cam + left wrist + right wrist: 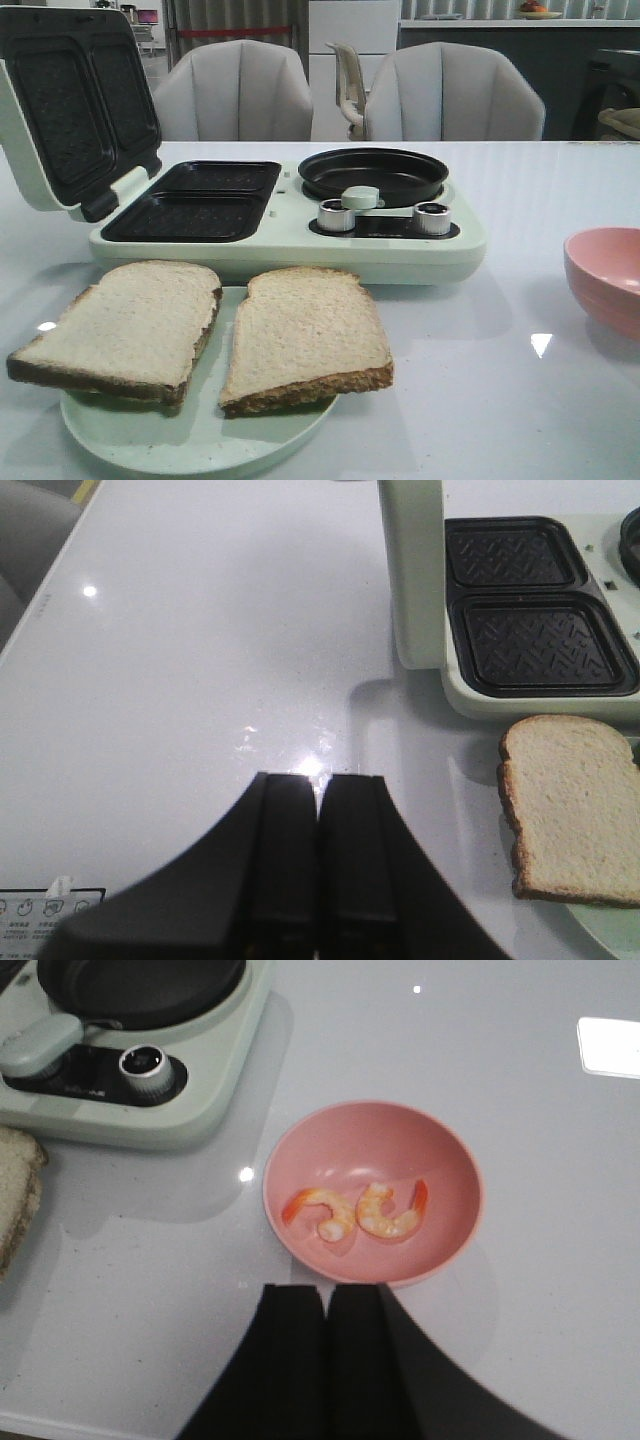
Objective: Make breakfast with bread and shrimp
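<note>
Legible text: none. A white sticker (50, 905) at the lower left of the left wrist view carries small icons and print too fine to read.

Bread: two slices lie flat on a pale green plate (150, 435) at the lower left of the front view. The left slice (125, 325) and right slice (305, 335) sit side by side, rounded tops toward the pale green breakfast maker (300, 235) behind them, darker bottom crusts toward the camera.

Shrimp: two curled pieces (355, 1210) lie side by side in the pink bowl (440, 1150) at frame centre of the right wrist view.

Left gripper (320, 850): fingers pressed together, holding nothing. Right gripper (325, 1350): fingers pressed together, holding nothing, raised well above the table.
</note>
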Controlling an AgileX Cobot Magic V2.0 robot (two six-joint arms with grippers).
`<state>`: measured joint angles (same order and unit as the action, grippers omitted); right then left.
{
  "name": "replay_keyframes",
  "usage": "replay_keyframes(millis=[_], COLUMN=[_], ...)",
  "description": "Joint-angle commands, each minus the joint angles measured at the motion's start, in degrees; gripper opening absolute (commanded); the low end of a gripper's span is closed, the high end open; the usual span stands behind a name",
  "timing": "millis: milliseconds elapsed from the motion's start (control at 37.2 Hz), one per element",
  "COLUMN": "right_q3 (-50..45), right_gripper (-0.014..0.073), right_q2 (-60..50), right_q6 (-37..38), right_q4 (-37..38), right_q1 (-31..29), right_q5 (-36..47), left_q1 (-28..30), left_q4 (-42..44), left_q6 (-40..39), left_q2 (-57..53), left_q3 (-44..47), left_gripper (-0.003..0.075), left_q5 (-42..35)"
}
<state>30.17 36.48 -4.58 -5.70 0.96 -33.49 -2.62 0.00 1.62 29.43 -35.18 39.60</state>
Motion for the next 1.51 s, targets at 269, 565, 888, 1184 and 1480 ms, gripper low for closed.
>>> replay_keyframes(millis=[269, 565, 888, 1184, 1480], right_q3=[1.56, 1.56, 1.56, 1.56, 1.56], right_gripper=[0.0360, 0.0505, 0.0505, 0.0505, 0.0505], right_q2=[2.68, 2.68, 2.68, 2.68, 2.68], right_q6=[-0.48, -0.48, -0.48, -0.48, -0.48], right_q4=[0.28, 0.28, 0.28, 0.28, 0.28], right_q1=[-0.33, -0.33, -0.33, -0.33, -0.33], right_q5=[3.55, 3.45, 3.45, 3.45, 3.45], left_q1=[0.01, -2.15, -21.23, -37.40, -40.17], left_q4=[-0.46, -0.99, -0.42, 17.88, 30.40], left_q6=[-0.28, 0.35, 17.74, 20.98, 20.98], left_q2=[2.32, 2.32, 5.09, 17.71, 37.18], left_q3=[-1.74, 1.50, 2.83, 2.83, 2.83], left_gripper=[0.0483, 0.0541, 0.0507, 0.0507, 0.0507], left_q5=[-4.00, -5.47, -5.76, -5.63, -15.41])
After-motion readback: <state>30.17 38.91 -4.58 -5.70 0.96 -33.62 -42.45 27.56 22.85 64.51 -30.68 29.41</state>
